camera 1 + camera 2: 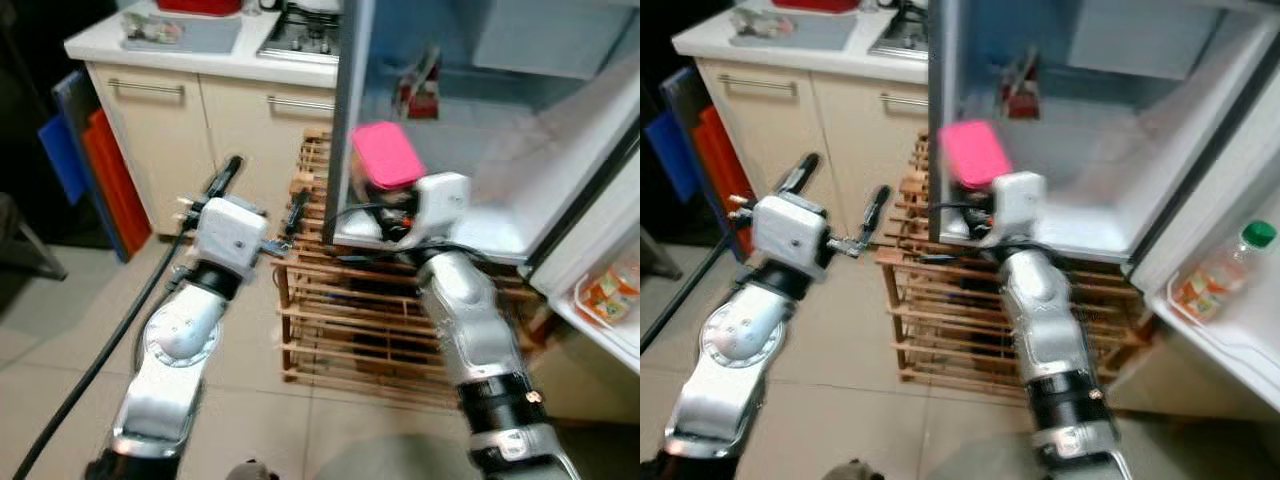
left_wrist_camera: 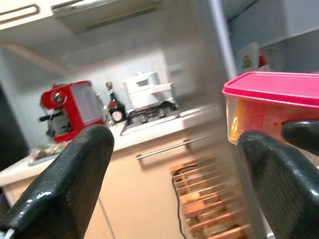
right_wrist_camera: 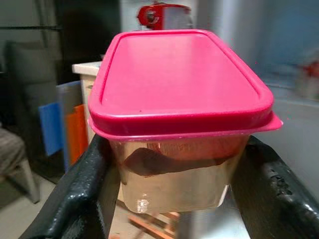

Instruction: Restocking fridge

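Home kitchen (fridge, hob)

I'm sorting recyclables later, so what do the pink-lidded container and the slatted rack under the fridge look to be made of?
The container looks like clear plastic: food shows through its glossy walls, held by the right gripper. Its pink lid seems matte, opaque plastic with a moulded rim. The rack appears to be unpainted light wood, judging by its tan slats.

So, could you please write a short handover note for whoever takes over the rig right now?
Right gripper: shut on the pink-lidded container, held at the front edge of the open fridge, not yet on the shelf.
Left gripper: open, holding nothing, raised in front of the wooden rack.
Already inside: a bottle in the door shelf and a red item at the back.
Left to do: set the container on the shelf, let go, withdraw.
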Motion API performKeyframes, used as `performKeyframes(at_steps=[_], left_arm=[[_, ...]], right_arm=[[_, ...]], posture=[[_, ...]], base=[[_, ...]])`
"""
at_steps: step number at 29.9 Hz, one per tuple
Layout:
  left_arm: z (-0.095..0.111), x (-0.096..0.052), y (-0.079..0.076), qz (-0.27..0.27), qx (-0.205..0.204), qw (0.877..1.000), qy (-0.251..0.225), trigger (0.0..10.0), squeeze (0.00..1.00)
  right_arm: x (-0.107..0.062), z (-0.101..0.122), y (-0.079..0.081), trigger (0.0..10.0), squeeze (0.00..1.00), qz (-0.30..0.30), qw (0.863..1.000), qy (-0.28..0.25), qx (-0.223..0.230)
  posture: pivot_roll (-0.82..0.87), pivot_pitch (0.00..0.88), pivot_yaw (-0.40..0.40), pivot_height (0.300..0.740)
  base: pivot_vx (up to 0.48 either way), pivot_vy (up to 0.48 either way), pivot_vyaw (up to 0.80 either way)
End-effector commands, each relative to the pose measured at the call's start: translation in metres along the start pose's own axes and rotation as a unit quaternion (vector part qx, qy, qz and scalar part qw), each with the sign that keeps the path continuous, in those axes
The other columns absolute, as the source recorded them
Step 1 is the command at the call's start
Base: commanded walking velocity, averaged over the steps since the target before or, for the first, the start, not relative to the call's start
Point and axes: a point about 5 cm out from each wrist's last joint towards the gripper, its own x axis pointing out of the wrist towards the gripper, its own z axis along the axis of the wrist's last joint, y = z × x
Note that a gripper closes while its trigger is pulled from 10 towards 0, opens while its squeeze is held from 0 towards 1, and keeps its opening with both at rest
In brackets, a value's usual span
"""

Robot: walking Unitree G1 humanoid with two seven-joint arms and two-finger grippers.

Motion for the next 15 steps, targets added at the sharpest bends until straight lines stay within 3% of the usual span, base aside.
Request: performKeyframes(at_steps=[1, 4, 15], left_arm=[[0.0002, 0.0014, -0.0058, -0.008, -0.003, 1.0, 0.003, 10.0, 0.0], [-0.0034, 0.0016, -0.0076, -0.017, -0.002, 1.0, 0.012, 10.0, 0.0], [-0.0014, 0.005, -0.0154, -0.049, -0.013, 0.999, 0.005, 10.0, 0.0]], right_arm=[[-0.0039, 0.0034, -0.0134, 0.0, 0.0, -0.021, 1.0, -0.007, -0.006], [-0.0065, 0.0004, -0.0152, 0.0, 0.0, -0.027, 1.0, -0.003, -0.006], [-0.0125, -0.0034, -0.0216, 0.0, 0.0, -0.047, 0.999, 0.001, -0.008]], posture=[[0.05, 0.0, -0.046, 0.74], [0.04, 0.0, -0.042, 0.74], [0.02, 0.0, -0.025, 0.74]], base=[[0.0, 0.0, 0.0], [0.0, 0.0, 0.0], [0.449, 0.0, 0.0]])
